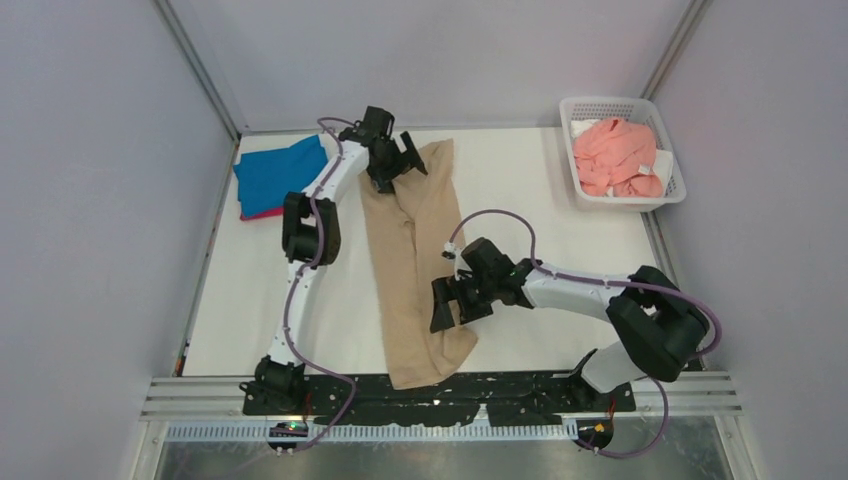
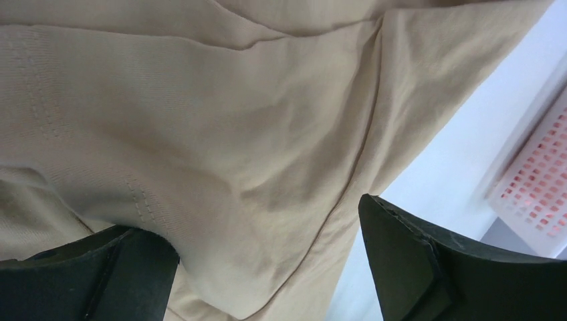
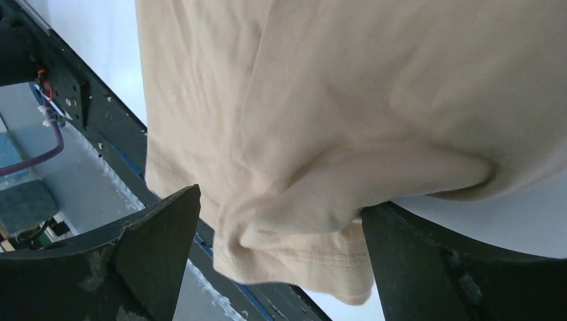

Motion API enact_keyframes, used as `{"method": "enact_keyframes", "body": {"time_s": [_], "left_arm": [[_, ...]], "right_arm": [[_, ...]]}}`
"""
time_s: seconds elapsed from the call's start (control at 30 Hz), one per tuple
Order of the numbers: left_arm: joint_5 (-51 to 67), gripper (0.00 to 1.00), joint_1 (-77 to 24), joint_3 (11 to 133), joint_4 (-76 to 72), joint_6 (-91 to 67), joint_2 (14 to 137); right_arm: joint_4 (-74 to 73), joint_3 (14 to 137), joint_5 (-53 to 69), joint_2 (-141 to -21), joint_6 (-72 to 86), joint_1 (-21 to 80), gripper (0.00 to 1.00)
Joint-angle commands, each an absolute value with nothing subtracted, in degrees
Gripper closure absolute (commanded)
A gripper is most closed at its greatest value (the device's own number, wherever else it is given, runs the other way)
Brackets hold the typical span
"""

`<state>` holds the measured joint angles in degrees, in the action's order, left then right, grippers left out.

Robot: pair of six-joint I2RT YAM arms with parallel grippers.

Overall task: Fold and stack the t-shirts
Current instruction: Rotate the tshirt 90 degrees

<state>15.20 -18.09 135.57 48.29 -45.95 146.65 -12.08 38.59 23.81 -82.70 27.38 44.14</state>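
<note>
A white bench [image 1: 540, 180] carries the tan t-shirt [image 1: 410, 270] as a long strip. From above, the left tool [image 1: 400, 160] hangs over its far end and the right tool [image 1: 448, 305] over its near end. The blue t-shirt [image 1: 280, 175] lies left of the left tool. Left wrist: jaws wide apart, tan cloth beneath, nothing gripped. Right wrist: jaws equally wide, a loose tan fold between them.

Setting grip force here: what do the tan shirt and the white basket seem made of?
The tan t-shirt looks like soft, matte knit cloth, perhaps cotton: it creases, lies limp and shows stitched hems in the wrist views. The basket looks like rigid white plastic, smooth, with moulded mesh walls.
</note>
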Motion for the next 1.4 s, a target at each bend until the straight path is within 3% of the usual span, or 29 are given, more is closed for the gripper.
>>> {"method": "enact_keyframes", "body": {"time_s": [0.0,0.23,0.37,0.53,0.67,0.77,0.83,1.03,1.17,1.37], "left_arm": [[17.20,0.00,-17.14,142.30,39.88,-47.71,150.52],[15.36,0.00,-14.47,143.22,33.63,-51.74,151.87],[13.22,0.00,-13.05,143.01,34.61,-52.58,151.41],[12.51,0.00,-12.85,140.81,34.01,-52.37,149.58],[10.89,0.00,-12.83,140.91,34.75,-51.56,148.62],[10.62,0.00,-12.76,140.92,35.29,-50.27,148.00],[9.77,0.00,-12.75,140.71,35.90,-49.44,147.71],[10.28,0.01,-12.83,138.94,35.51,-50.41,148.28],[10.07,0.00,-12.77,138.95,35.57,-50.86,148.95],[9.93,0.00,-12.76,138.87,36.11,-50.85,149.19]], "right_arm": [[-13.57,43.33,26.10,-87.06,24.52,46.15,0.05],[-23.44,40.22,11.83,-75.31,22.96,46.15,0.05],[-16.32,33.83,11.89,-68.66,25.35,46.04,0.05],[-3.62,31.46,15.73,-70.97,29.77,46.06,0.00],[-6.77,32.61,12.08,-76.91,31.61,46.10,0.20],[-7.37,30.64,13.35,-77.51,33.68,46.13,0.42],[-6.51,27.90,15.47,-76.14,35.42,46.13,0.50],[-5.44,22.64,20.99,-70.90,37.36,46.23,0.57],[-7.23,21.98,18.98,-70.63,37.87,46.32,0.81],[-8.48,19.33,19.02,-67.40,40.83,46.64,0.78]]}}
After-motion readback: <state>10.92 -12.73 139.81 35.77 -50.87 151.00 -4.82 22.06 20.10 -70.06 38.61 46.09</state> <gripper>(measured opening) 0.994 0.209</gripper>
